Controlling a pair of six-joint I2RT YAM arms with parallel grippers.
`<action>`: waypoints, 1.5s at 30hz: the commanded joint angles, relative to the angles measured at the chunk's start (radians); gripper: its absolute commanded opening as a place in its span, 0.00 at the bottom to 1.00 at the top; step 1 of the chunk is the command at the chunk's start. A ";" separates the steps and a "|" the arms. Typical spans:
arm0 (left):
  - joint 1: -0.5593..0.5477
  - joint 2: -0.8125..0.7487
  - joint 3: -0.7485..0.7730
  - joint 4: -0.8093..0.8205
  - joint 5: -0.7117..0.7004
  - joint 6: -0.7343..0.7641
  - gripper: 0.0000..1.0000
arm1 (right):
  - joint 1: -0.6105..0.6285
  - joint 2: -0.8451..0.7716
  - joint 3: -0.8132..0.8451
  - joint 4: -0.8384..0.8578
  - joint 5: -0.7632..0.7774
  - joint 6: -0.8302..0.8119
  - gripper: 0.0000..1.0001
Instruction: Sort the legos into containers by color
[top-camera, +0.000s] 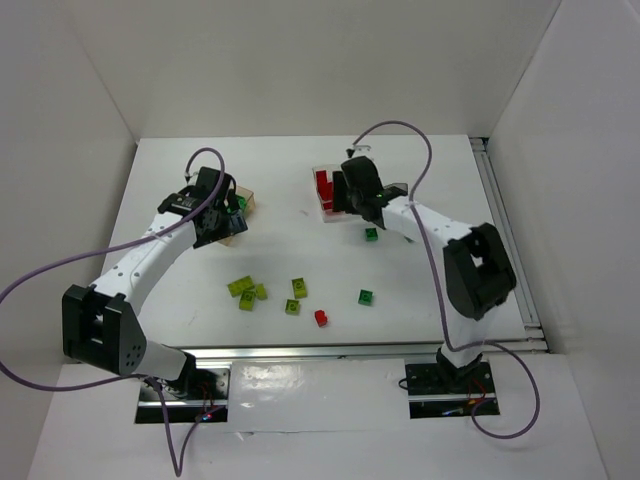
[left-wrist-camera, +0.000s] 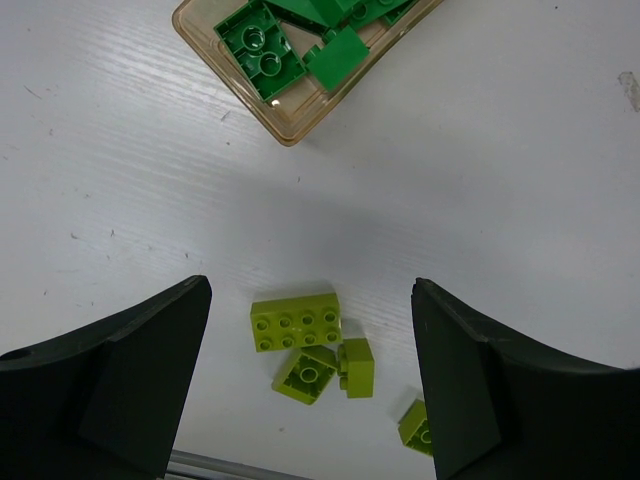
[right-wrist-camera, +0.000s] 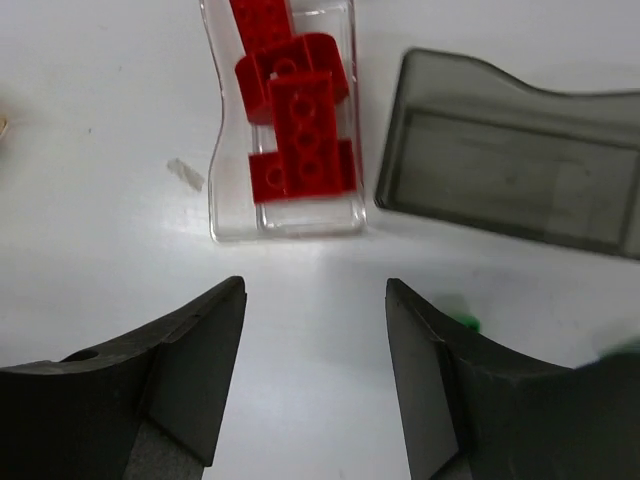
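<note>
White desk (top-camera: 290, 225) held loose lime legos (left-wrist-camera: 296, 322) beneath my spread left gripper (left-wrist-camera: 310, 300); right gripper (right-wrist-camera: 315, 300) gaped empty before the clear container (right-wrist-camera: 300, 222), grey container (right-wrist-camera: 500, 170) beside it.

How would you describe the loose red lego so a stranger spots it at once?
On the white table, look along the front rail. The red lego lies nearest that rail, with lime legos to its left and a dark green lego to its right. It is the only red brick outside the clear container.
</note>
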 joint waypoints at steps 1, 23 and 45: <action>-0.004 -0.022 0.014 -0.003 -0.021 0.002 0.91 | 0.018 -0.220 -0.118 -0.026 0.017 0.020 0.65; -0.004 -0.058 0.021 -0.013 -0.031 0.011 0.91 | 0.563 -0.418 -0.520 -0.187 -0.102 0.189 0.89; -0.004 -0.078 -0.041 0.020 -0.013 0.000 0.88 | 0.479 -0.308 -0.283 -0.256 0.168 0.165 0.34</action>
